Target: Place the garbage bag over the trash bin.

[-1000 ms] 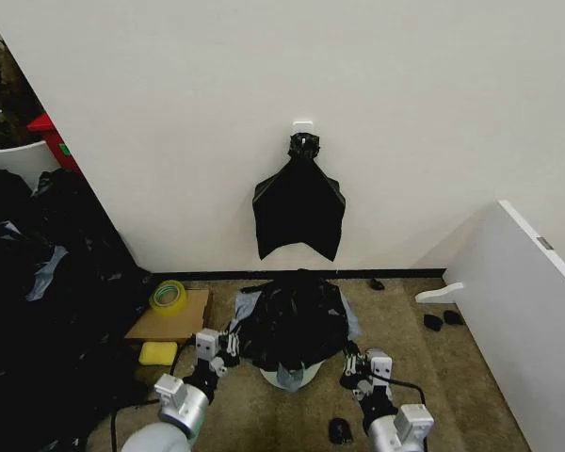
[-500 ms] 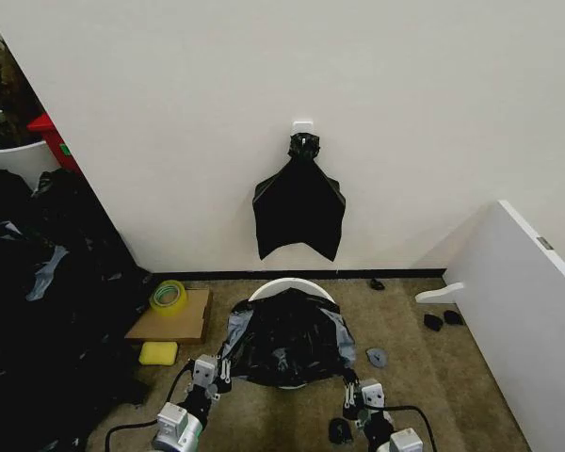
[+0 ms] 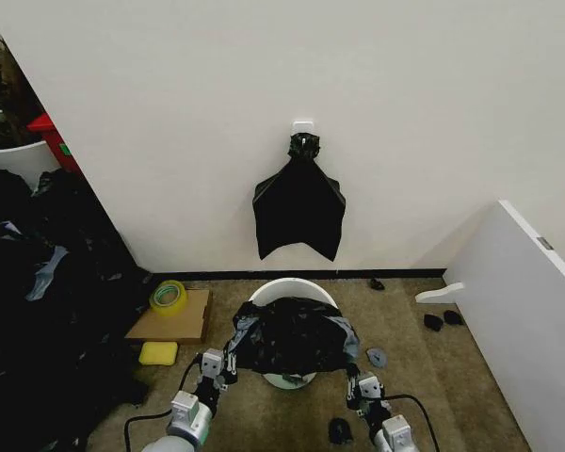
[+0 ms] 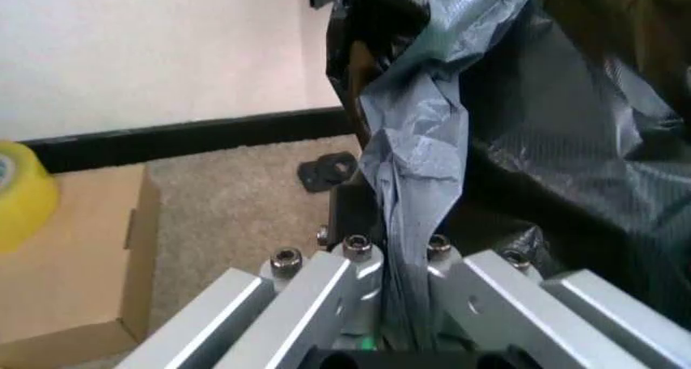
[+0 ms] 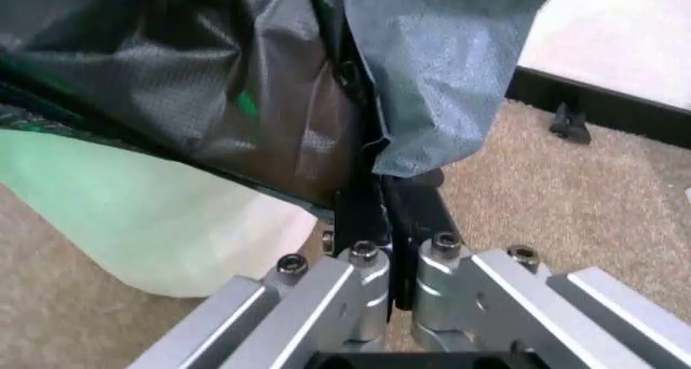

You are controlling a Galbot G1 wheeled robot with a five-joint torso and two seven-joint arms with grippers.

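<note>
The trash bin (image 3: pixel 293 286) stands on the carpet in front of me, its far rim and part of its inside bare. The garbage bag (image 3: pixel 292 337) lies crumpled over the bin's near half and hangs down its front. My left gripper (image 3: pixel 217 363) holds the bag's left edge. In the left wrist view that gripper (image 4: pixel 391 248) is shut on a bluish fold of the bag (image 4: pixel 421 150). My right gripper (image 3: pixel 363 384) holds the right edge. The right wrist view has it (image 5: pixel 384 215) shut on the bag (image 5: pixel 248 86), with the bin's pale wall (image 5: pixel 129 223) below.
A flat black bundle (image 3: pixel 299 212) hangs from a wall hook behind the bin. A heap of black plastic (image 3: pixel 47 311) fills the left side. Cardboard (image 3: pixel 174 322) with a yellow tape roll (image 3: pixel 168 296) and a yellow sponge (image 3: pixel 157 353) lie left. A white panel (image 3: pixel 527 320) stands right.
Both grippers drew the bag toward me and off the far rim, which was covered a second ago. They moved down.
</note>
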